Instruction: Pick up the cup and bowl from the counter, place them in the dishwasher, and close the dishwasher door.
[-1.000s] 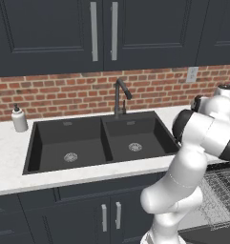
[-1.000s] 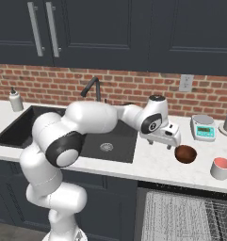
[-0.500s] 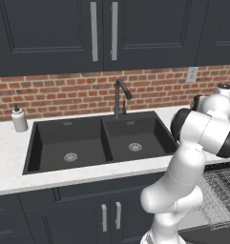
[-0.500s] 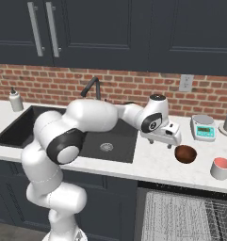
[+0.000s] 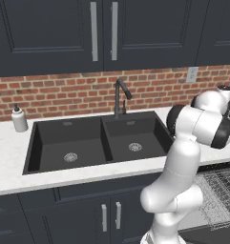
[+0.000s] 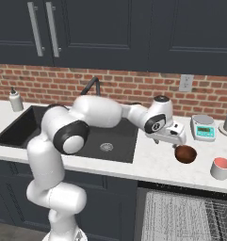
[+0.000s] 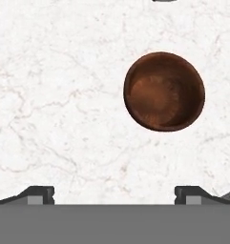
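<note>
The white speckled stone surface carries a brown bowl just beyond the jaws, a pink-rimmed cup farther right, a kitchen scale behind, and a soap bottle far left.

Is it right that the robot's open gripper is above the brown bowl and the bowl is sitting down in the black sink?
No. The open gripper hangs just left of the brown bowl, and the bowl sits on the white counter, to the right of the black sink. The right base view shows it beside the sink, and the hand view shows white stone all around it.
</note>
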